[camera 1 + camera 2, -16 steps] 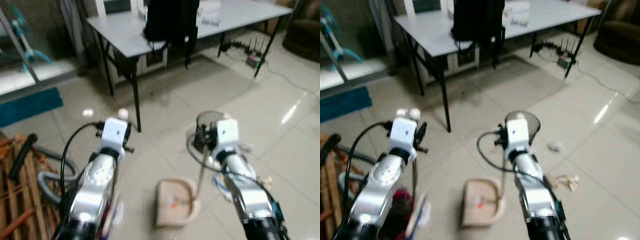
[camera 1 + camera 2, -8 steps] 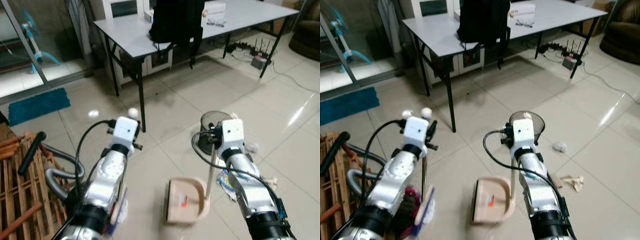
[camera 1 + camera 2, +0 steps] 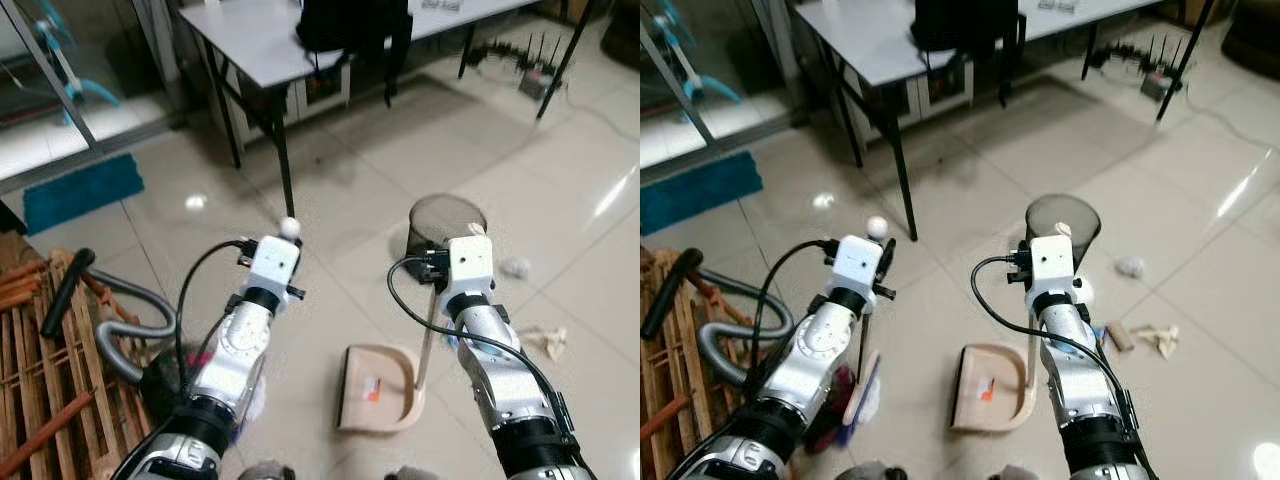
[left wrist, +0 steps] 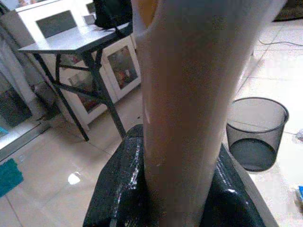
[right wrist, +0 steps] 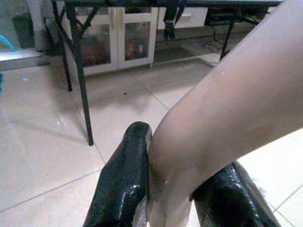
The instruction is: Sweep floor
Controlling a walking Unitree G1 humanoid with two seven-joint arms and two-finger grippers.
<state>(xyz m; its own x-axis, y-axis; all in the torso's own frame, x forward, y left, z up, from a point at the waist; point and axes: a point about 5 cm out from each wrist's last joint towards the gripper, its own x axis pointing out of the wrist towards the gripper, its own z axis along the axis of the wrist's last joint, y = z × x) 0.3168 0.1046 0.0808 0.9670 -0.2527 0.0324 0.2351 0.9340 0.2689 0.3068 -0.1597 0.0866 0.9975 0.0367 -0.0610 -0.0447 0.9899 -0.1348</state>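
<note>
The left gripper (image 4: 177, 189) is clenched on the pale broom handle (image 4: 184, 94), which passes straight up between its two black fingers (image 4: 118, 189) and reaches past them; from the head camera the broom head (image 3: 862, 385) sits on the tiles below that gripper, close beside the arm. The right gripper (image 5: 165, 189) is clamped on the dustpan handle (image 5: 222, 118), pinched between both fingers (image 5: 123, 179) and bending away beyond them. The dustpan (image 3: 375, 385) itself rests on the floor (image 3: 340, 180) under the right gripper, its thin stick rising to the wrist. The head camera gives what the wrist cameras cannot: crumpled paper (image 3: 515, 267) and scraps (image 3: 548, 340) lying on the tiles out past the right gripper, a vacuum hose (image 3: 120, 310) and wooden slats (image 3: 30, 380) off beyond the left one. The left wrist camera looks out past its fingers at the mesh bin (image 4: 255, 135) and the grey table (image 4: 71, 42) with a white cabinet behind.
</note>
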